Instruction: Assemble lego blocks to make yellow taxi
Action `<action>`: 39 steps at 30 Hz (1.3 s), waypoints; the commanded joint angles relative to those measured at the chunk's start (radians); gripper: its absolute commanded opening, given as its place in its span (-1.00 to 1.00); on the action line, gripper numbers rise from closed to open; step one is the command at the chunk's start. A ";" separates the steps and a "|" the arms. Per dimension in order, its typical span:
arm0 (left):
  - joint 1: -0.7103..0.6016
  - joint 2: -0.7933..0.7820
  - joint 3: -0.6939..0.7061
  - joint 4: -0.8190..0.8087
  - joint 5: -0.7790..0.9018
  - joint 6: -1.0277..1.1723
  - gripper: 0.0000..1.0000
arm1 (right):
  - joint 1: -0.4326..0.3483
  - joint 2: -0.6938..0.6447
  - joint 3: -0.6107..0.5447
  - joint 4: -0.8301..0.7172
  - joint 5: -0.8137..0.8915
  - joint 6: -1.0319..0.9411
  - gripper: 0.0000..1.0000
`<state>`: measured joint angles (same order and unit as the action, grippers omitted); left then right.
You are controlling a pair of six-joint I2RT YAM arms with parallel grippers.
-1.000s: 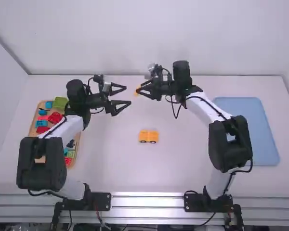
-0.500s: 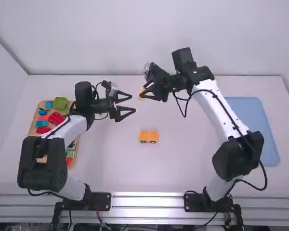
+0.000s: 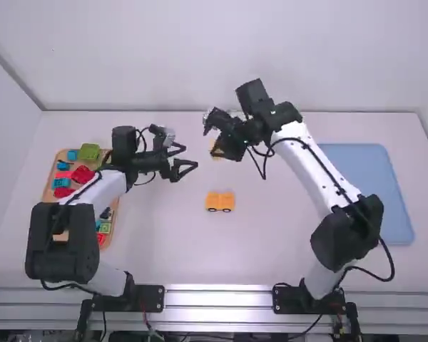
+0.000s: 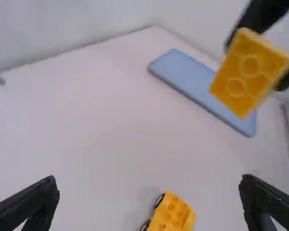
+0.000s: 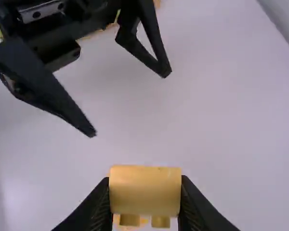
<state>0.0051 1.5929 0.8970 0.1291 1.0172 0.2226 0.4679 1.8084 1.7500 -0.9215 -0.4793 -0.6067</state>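
Studs [image 4: 250, 66] dot left wrist view's yellow block [image 4: 241, 107] (left gripper [image 3: 190, 157], jaws spread; right gripper [image 3: 215, 149], jaws pinching it).

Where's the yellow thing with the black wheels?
In the high view, the wheeled yellow piece sits on the table near the middle, nearer the camera than the left gripper and left of the blue tray.

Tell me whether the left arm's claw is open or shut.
Open: the left gripper has its two fingers spread well apart, with no block held between them.
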 commanded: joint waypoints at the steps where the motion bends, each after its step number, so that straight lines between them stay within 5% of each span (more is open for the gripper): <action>1: -0.017 -0.056 0.063 -0.059 -0.189 0.059 0.98 | 0.009 0.011 0.010 -0.016 0.125 0.079 -0.94; 9: -0.031 -0.185 0.095 -0.166 -0.436 0.084 0.98 | -0.026 0.120 0.010 -0.108 0.276 0.389 -1.00; 18: -0.032 -0.214 0.095 -0.136 -0.510 0.082 0.98 | -0.076 0.200 -0.037 -0.261 0.332 0.658 -1.00; 23: -0.032 -0.204 0.076 -0.087 -0.510 0.081 0.97 | -0.077 0.200 -0.151 -0.217 0.395 0.809 -0.99; 31: -0.031 -0.203 0.057 -0.045 -0.510 0.055 0.98 | -0.129 0.200 -0.343 -0.043 0.235 0.904 -1.00; 39: -0.032 -0.203 0.057 -0.039 -0.510 0.055 0.98 | -0.213 0.200 -0.422 0.027 0.211 1.517 -1.00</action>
<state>-0.0231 1.3911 0.9619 0.0883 0.5106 0.2852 0.2665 2.0022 1.3464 -0.8906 -0.2386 0.6617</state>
